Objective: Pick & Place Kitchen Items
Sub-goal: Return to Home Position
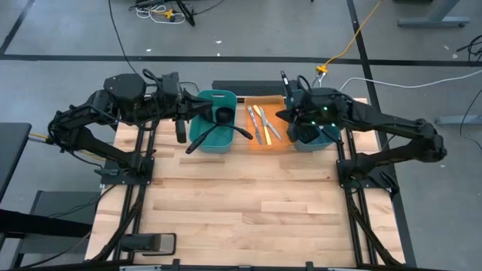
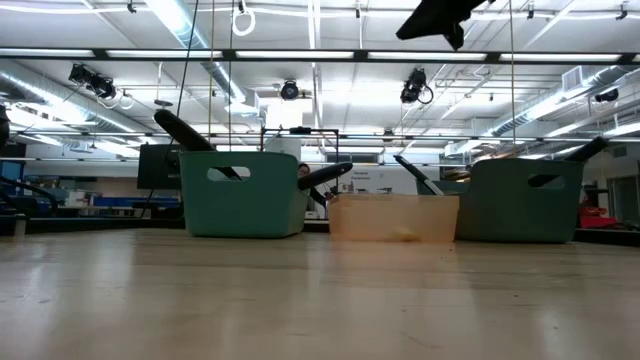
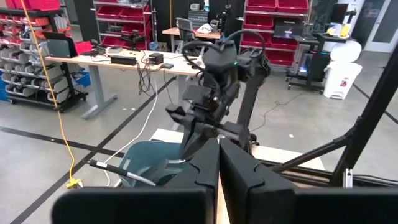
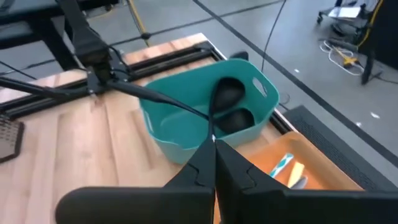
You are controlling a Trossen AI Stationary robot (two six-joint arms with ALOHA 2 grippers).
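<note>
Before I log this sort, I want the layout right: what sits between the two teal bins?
The orange tray, holding several knives, sits between the left teal bin and the right teal bin. The high view shows it; the low view agrees.

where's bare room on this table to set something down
Free: the near half of the table, between the arm frames. Crowded: the far edge, with left teal bin, orange tray, right teal bin, and left tool and right tool above.

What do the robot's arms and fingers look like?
The left arm and right arm are black, built of jointed angular segments. The right arm has small green lights and looped black cables near its wrist. The left gripper and right gripper have dark wedge-shaped fingers.
</note>
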